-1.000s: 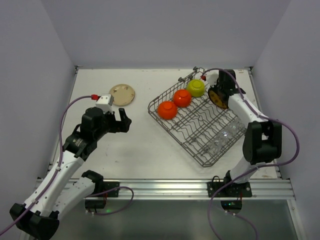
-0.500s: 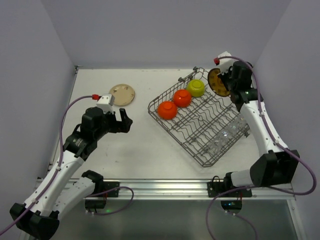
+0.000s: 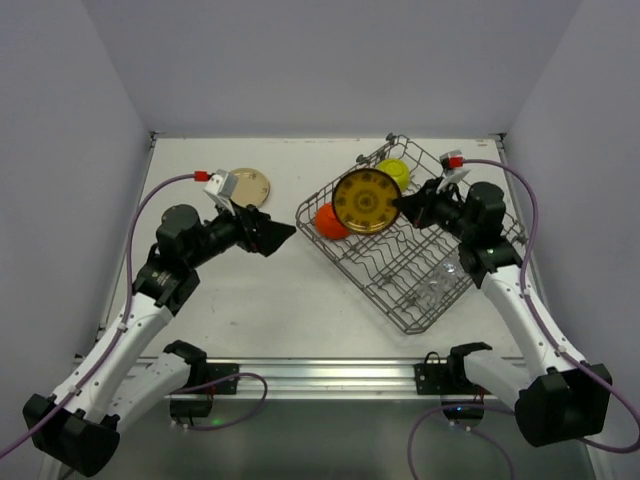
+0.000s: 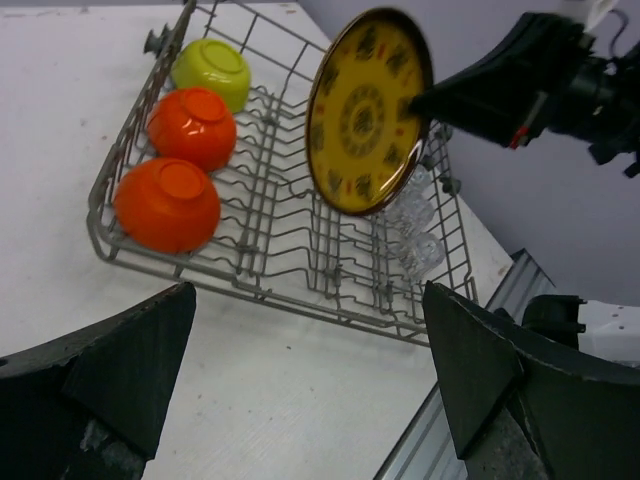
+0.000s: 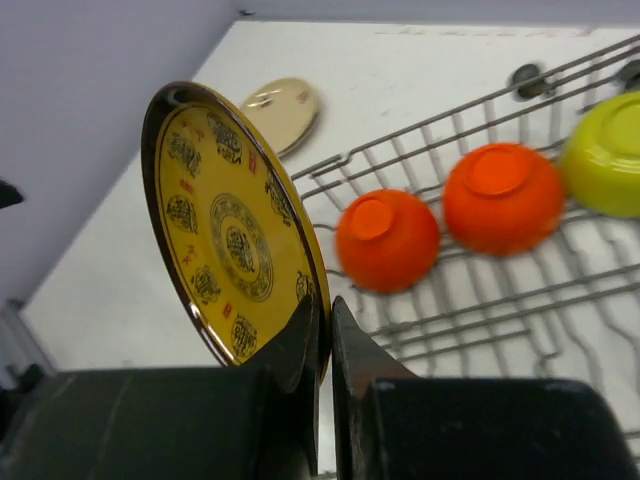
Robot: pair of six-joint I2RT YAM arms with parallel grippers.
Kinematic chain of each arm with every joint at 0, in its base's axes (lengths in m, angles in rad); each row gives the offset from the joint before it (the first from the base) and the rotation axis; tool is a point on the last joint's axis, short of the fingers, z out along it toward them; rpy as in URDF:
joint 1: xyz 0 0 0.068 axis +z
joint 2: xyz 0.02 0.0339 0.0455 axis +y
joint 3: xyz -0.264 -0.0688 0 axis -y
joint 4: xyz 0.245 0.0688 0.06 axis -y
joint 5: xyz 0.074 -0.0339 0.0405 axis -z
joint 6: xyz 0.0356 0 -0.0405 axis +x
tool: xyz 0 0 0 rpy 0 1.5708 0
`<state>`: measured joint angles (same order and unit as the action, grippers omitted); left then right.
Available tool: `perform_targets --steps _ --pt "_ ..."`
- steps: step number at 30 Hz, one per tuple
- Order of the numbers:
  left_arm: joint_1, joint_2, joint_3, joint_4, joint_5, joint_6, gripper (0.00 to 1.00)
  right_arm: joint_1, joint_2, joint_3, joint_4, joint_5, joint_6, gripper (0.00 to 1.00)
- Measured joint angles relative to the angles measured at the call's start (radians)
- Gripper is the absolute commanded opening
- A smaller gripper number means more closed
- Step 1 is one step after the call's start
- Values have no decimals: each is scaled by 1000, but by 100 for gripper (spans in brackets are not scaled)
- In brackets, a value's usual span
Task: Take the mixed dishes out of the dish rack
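Right half of the table (image 3: 250, 290): the dish rack (image 3: 400, 265) sat there at an angle, a grey wire basket with raised sides and wavy dividers.
My left gripper (image 3: 278, 238): its jaws were spread wide and held nothing, above bare table just left of the rack and pointing toward it.
My right gripper (image 3: 402, 207): its jaws were clamped tight on the rim of the patterned plate (image 3: 367, 201).
Patterned plate: I held it at a tilt over the rack's far-left part, its face turned upward. It had a glossy yellow face, rings of dark ornamental motifs and a brown rim. Whether its lower edge touched the wires I could not tell.
Beige plate (image 3: 248, 185): it lay flat on the table, well left of the rack, near the far edge.
Orange bowls (image 4: 168, 203) (image 4: 192, 127): both were glossy and upside down, side by side along the rack's left wall.
Yellow-green bowl (image 4: 212, 72): it was also upside down, next in that row at the far corner.
Clear glasses (image 4: 410, 235): a small cluster stood in the rack's near-right part.
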<state>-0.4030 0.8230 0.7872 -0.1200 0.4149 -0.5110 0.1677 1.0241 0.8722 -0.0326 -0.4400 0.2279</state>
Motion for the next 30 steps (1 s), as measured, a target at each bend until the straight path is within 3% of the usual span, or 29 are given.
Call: perform_targets --steps 7,9,12,13,15,16,17,23,24,25,27,30 --pt "-24 153 22 112 53 10 96 142 72 -95 169 -161 324 0" --pt "-27 174 23 110 39 15 89 170 76 -96 206 -180 370 0" --pt "-39 183 23 109 2 20 70 193 87 -97 255 -182 422 0" --pt "-45 185 23 109 -7 20 50 200 93 -97 264 -181 434 0" --pt "-54 188 24 111 -27 16 27 209 108 -97 278 -181 455 0" --pt "-59 192 25 111 -32 18 8 214 115 -98 283 -180 463 0" --pt "-64 195 27 110 -38 13 0 218 121 -99 286 -179 470 0" --pt "-70 202 42 106 -105 -3 0 241 128 -103 294 -163 475 2" --pt "-71 202 42 106 -113 -5 0 244 128 -103 295 -157 477 14" --pt "-71 201 42 104 -123 -10 0 246 128 -104 295 -151 481 54" --pt "-74 199 42 98 -160 -20 0 250 125 -105 293 -149 505 99" --pt "-71 195 42 71 -266 -48 0 260 99 -105 272 -122 511 99"
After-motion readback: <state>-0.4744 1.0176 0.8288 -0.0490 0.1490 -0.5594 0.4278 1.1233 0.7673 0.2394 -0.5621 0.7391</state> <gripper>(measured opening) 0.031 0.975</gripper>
